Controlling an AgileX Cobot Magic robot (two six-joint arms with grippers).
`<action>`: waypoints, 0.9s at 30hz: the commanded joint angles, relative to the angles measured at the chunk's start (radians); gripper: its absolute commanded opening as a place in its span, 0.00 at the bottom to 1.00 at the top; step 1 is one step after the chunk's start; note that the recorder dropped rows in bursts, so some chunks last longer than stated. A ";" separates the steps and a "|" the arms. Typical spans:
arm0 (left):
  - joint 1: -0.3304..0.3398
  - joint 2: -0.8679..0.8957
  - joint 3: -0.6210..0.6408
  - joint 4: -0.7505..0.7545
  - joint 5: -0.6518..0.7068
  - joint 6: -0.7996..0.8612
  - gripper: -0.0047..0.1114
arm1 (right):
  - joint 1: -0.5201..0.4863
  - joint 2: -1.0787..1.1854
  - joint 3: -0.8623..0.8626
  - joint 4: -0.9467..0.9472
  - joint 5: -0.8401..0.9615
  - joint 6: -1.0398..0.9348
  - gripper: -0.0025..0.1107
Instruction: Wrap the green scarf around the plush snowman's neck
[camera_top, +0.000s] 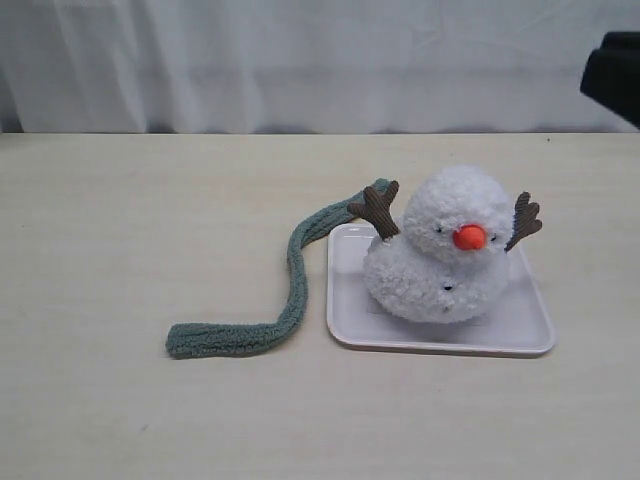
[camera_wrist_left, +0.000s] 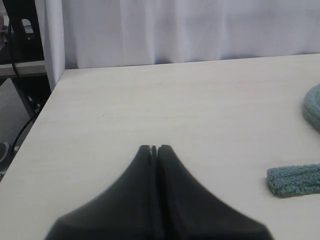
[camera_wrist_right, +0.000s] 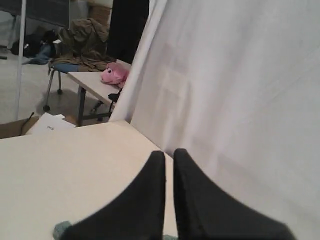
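1. The fluffy white plush snowman (camera_top: 440, 250) is sitting on a white rectangular tray (camera_top: 520, 335)
2. The long sage-green knit scarf (camera_top: 293, 285) is lying on the pale worktop (camera_top: 120, 250), one end behind the snowman
3. The left jaws and right jaws are hanging closed, empty

You get bright, even, diffuse light and faint shadows — the left gripper (camera_wrist_left: 154, 148), close to the lens, blurs.

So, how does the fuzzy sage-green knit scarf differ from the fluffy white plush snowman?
The fuzzy sage-green knit scarf is a long, flat, curving strip; the fluffy white plush snowman is two rounded balls. The scarf lies on the beige table; the snowman sits on the white rectangular tray. Both look soft and fuzzy.
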 joint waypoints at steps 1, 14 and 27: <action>-0.007 -0.002 0.002 0.009 -0.012 -0.005 0.04 | 0.000 0.030 -0.062 -0.029 0.156 -0.069 0.06; -0.007 -0.002 0.002 0.009 -0.012 -0.005 0.04 | 0.000 0.108 -0.107 0.383 1.161 -0.397 0.06; -0.007 -0.002 0.002 0.009 -0.012 -0.005 0.04 | 0.027 0.423 -0.415 2.115 1.606 -1.968 0.06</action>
